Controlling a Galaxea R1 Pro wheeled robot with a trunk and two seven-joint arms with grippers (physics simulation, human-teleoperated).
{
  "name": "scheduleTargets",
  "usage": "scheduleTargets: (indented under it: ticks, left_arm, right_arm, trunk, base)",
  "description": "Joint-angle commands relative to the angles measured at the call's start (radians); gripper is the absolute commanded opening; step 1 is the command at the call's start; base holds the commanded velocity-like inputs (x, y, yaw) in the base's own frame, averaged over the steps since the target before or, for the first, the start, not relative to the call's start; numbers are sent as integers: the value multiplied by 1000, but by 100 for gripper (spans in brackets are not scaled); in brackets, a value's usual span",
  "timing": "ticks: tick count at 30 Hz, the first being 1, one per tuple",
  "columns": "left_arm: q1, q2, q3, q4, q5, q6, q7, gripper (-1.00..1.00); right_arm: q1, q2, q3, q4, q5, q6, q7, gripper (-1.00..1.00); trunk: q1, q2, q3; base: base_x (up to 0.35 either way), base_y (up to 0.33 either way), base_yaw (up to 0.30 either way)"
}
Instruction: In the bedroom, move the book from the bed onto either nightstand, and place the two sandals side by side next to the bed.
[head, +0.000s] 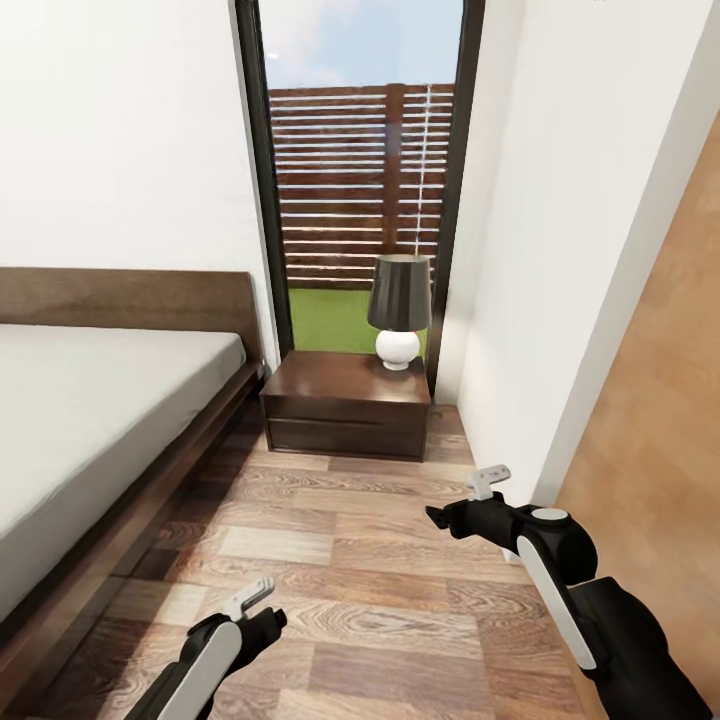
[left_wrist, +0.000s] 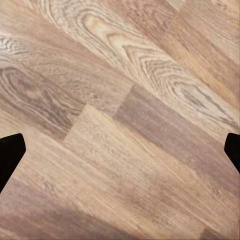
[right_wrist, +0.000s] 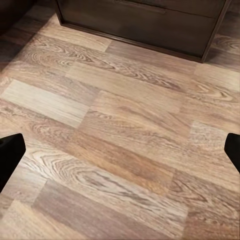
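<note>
Dark-wood nightstand (head: 347, 402) ahead of right gripper (head: 462, 505), top holds lamp (head: 400, 308) alone; both grippers wide, empty; book, sandals likely pending.

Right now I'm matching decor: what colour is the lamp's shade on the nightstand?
The lamp shade is dark grey-black, clearest in the head view.

White walls (head: 120, 130), plank floor (head: 380, 580), tall window (head: 360, 180), perhaps daylight.

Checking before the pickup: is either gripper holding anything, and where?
Nothing held: left gripper and right gripper are open over bare floor.
</note>
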Motion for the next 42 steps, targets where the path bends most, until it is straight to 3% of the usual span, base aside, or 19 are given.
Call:
scheduleTargets:
  ticks: [1, 13, 42]
  left_arm:
    - [-1, 0, -3, -2, 7, 1, 9, 100]
    - [-3, 0, -3, 0, 3, 6, -36, 100]
    - [-3, -4, 4, 12, 11, 4, -45, 100]
  right_arm:
    - [-1, 0, 1, -1, -1, 4, 1, 100]
    - [0, 4, 0, -1, 0, 4, 0, 100]
    - [2, -1, 1, -3, 0, 22, 1, 100]
  trunk:
    - [-4, 7, 2]
    - [-50, 91, 40]
    - [-161, 294, 131]
  base:
    - [3, 0, 0]
    - [1, 0, 0]
    - [0, 0, 0]
